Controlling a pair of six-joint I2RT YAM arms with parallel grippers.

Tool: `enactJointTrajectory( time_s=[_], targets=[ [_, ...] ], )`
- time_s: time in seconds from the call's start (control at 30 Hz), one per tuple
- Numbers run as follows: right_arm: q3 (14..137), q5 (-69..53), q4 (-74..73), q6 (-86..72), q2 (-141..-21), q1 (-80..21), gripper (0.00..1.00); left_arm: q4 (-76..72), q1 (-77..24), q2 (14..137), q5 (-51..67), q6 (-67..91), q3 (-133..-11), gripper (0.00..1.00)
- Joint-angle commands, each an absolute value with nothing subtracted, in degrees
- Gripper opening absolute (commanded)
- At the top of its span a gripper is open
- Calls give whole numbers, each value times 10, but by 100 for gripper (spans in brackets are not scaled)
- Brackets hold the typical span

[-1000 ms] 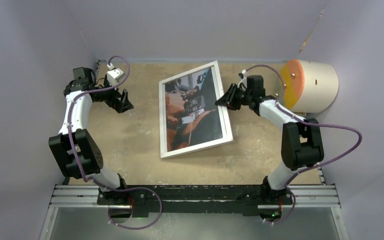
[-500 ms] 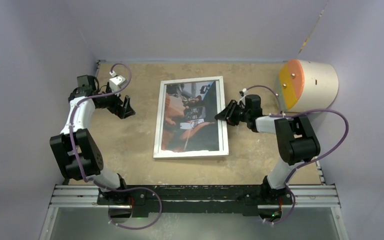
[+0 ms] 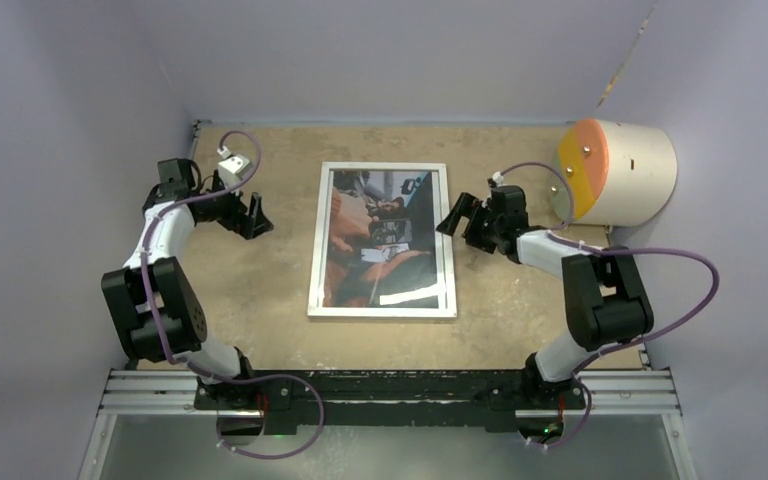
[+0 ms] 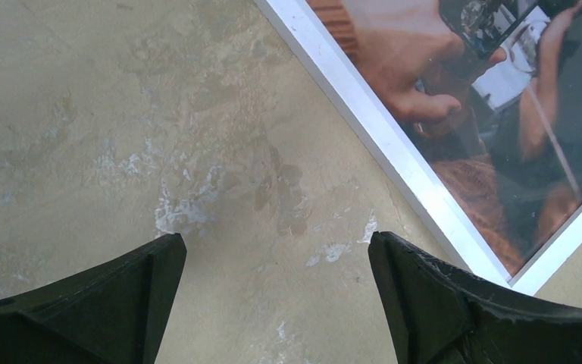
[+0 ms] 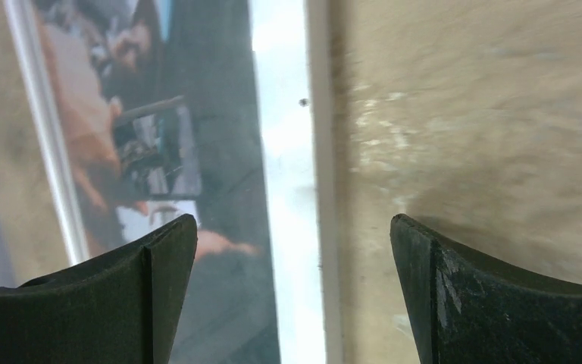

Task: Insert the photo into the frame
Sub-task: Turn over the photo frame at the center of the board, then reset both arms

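**At mid-table: framed photo lying face up, both grippers gaping**

On the table (image 3: 250,300), looking at the frame (image 3: 380,311) lying flat, front up, with the photo (image 3: 380,240) showing behind the pane and filling the opening. Hovering just beside the frame's right rim with the right gripper (image 3: 463,217), fingers (image 5: 492,296) spread wide and gripping nothing. In the wrist view, straddling that rim, one finger over the print and the other over bare table. Not telling from here whether touching. Waiting to the left of the frame, apart from it, with the left gripper (image 3: 252,215), fingers (image 4: 83,303) spread wide too and nothing between them.

Judging the step: looking like the closing one, with the print seated and the frame set down. Next, calling for lifting both arms clear without nudging the rim. Not seeing the back side, so not confirming the closure there.
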State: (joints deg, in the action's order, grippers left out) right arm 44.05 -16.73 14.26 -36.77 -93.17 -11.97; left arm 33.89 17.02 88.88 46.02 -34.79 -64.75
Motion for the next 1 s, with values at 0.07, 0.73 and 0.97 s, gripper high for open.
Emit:
enactJointTrajectory(
  time_s=[0.07,0.73,0.97],
  targets=[
    [471,82,11,-297,-824,-118,99,175,177,859,457,-229,-579,100],
    [163,384,623,-72,-756,-106,99,-545,167,996,428,58,-309,100],
    [123,400,772,-91,-833,-105,99,-634,150,964,378,38,-246,100]
  ],
)
